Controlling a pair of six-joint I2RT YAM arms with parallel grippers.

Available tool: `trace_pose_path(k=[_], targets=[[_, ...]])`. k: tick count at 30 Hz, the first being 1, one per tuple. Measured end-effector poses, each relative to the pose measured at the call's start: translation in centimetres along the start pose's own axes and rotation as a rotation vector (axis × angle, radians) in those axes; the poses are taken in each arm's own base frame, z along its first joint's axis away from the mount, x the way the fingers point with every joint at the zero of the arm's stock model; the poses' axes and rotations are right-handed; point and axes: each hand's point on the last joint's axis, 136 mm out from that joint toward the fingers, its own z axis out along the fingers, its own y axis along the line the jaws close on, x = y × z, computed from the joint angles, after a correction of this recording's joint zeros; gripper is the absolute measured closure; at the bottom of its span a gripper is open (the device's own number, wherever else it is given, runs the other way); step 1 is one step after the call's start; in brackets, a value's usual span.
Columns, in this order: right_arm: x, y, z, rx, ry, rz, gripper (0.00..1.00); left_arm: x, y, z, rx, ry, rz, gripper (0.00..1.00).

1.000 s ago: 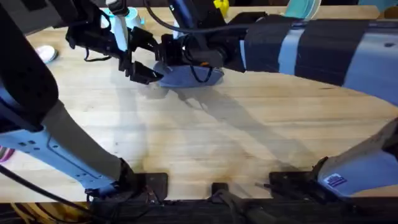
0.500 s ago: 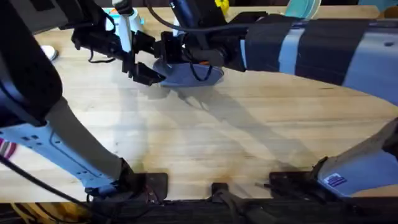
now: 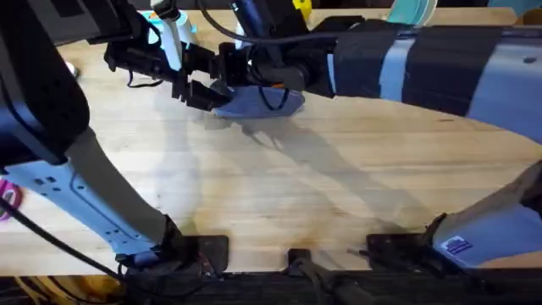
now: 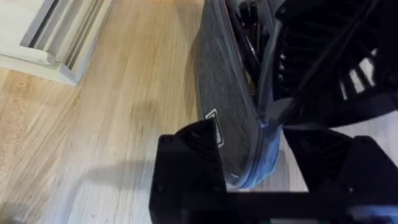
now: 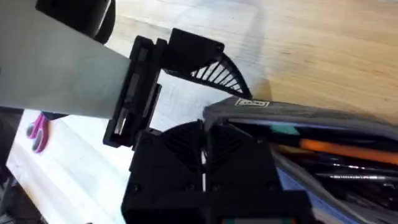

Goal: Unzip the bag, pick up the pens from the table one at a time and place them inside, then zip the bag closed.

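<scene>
The grey-blue bag (image 3: 264, 103) lies at the far middle of the table (image 3: 279, 195). My left gripper (image 3: 206, 91) is closing on its left end; in the left wrist view the bag (image 4: 230, 106) sits between the open fingers (image 4: 186, 168). My right gripper (image 3: 233, 72) is shut at the same end of the bag (image 5: 323, 115), its fingers (image 5: 180, 162) pressed together at the zipper opening. What they pinch is the bag's edge. Inside the open bag lie an orange pen (image 5: 348, 151) and a dark pen with a teal tip (image 5: 283, 129).
A white-and-blue bottle-like object (image 3: 169, 25), a yellow item (image 3: 301, 7) and a teal item (image 3: 415, 10) stand along the far edge. A white rail (image 4: 62, 37) lies to the bag's side. Pink scissors (image 5: 37, 130) lie off to the left. The near table is bare wood.
My left gripper has shifted a little to the right and farther away, closer against the bag's end. The right arm and the bag have barely moved.
</scene>
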Motion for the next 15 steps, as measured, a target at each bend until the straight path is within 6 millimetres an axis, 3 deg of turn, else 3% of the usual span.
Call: trace_pose_path(k=[2, 3, 4, 5, 7, 15], targets=[[-0.01, 0.0, -0.01, 0.0, -0.001, 0.0, 0.971, -0.01, -0.01, 0.0, 0.0, 0.0, -0.002, 0.389], [-0.01, 0.01, -0.01, 0.0, 0.0, 0.0, 0.971, -0.01, -0.01, 0.0, 0.0, 0.0, -0.003, 0.436], [-0.02, 0.01, -0.01, 0.0, -0.001, 0.0, 0.971, 0.0, -0.01, 0.0, 0.0, 0.0, -0.008, 0.544], [-0.06, 0.04, -0.01, -0.001, -0.002, -0.003, 0.971, 0.03, 0.04, 0.0, -0.001, 0.002, -0.007, 0.906], [-0.07, 0.02, -0.01, 0.0, -0.003, -0.004, 0.971, 0.0, 0.05, 0.02, -0.001, 0.001, -0.006, 0.949], [-0.02, -0.36, -0.04, 0.009, 0.004, -0.007, 0.971, 0.01, 0.16, 0.02, -0.005, 0.001, -0.001, 0.958]])
